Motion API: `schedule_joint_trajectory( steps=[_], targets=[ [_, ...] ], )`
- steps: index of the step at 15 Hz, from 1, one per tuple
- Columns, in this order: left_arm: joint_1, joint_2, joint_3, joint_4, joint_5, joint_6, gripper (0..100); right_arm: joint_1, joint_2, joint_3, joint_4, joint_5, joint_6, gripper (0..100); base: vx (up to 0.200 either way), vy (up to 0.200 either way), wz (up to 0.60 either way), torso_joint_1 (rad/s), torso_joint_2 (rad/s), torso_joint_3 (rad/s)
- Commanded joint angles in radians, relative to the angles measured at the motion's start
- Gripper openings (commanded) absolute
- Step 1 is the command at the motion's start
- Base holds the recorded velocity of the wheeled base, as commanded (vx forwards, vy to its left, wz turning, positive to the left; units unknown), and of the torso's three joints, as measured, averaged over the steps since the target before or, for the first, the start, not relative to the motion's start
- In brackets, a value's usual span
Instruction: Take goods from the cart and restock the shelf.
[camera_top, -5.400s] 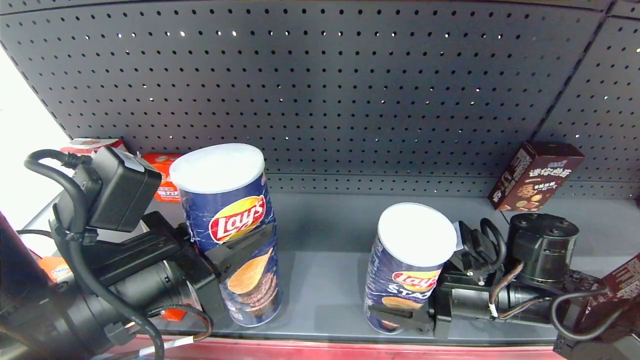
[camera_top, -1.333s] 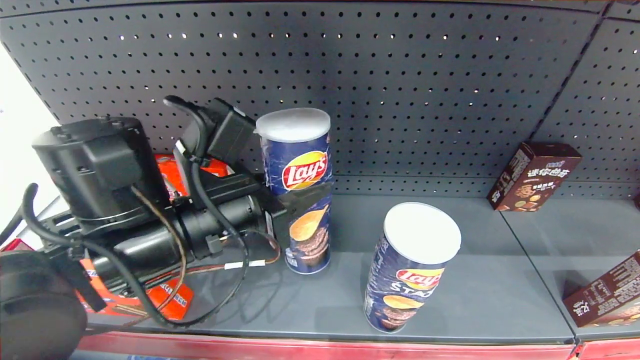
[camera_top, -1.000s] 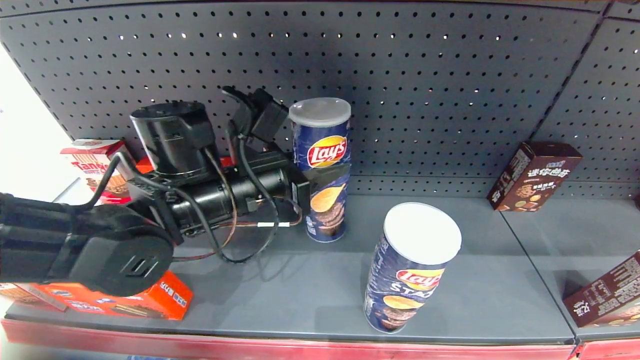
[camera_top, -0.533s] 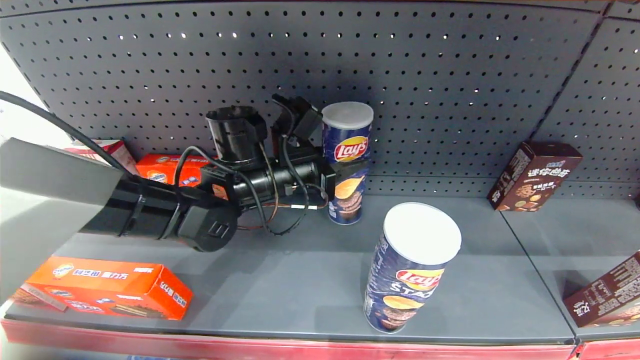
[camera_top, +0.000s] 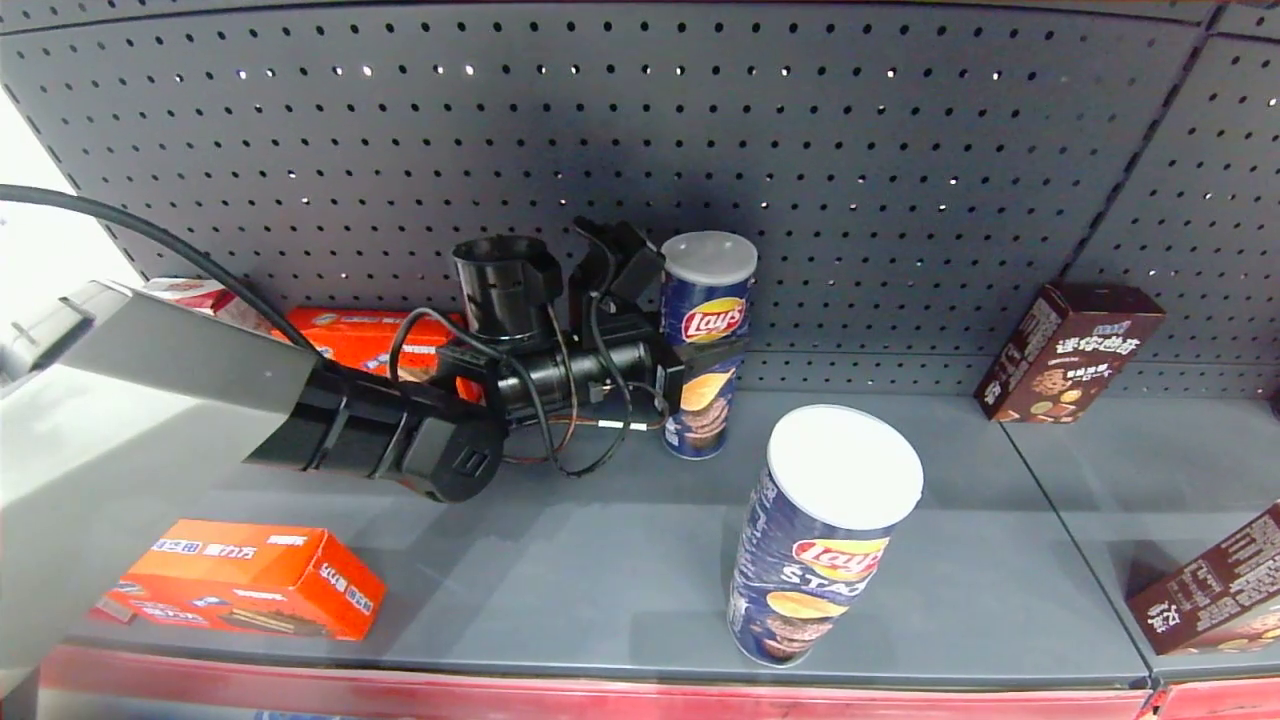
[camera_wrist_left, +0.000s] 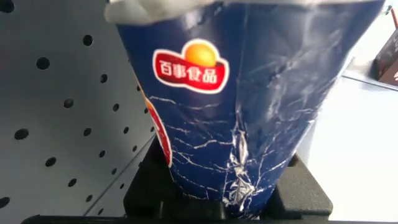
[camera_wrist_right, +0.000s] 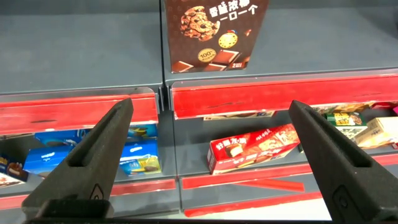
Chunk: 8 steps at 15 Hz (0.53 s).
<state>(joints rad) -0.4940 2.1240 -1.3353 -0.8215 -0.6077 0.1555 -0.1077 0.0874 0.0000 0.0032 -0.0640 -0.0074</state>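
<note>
The left gripper (camera_top: 712, 355) clasps the chip can (camera_top: 706, 300) at the back of the shelf (camera_top: 560, 560), its base apparently down; placing is nearly done, so next loosen and back away without tipping it

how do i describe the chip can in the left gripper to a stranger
On the grey shelf, look by the pegboard back wall. The blue chip can there is clamped in the left gripper; its twin stands free near the front edge.
</note>
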Motion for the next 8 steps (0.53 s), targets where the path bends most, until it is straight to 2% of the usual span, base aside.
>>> schedule_joint_trajectory(
  steps=[1,8],
  targets=[
    [0.0,0.001,0.001,-0.002,0.0,-0.001,0,0.0,0.003,0.0,0.0,0.0,0.0,100,0.0,0.0,0.0,0.0,0.0,0.0],
    [-0.017,0.008,0.016,-0.008,0.005,0.004,0,0.0,0.003,0.0,0.0,0.0,0.0,100,0.0,0.0,0.0,0.0,0.0,0.0]
  ],
)
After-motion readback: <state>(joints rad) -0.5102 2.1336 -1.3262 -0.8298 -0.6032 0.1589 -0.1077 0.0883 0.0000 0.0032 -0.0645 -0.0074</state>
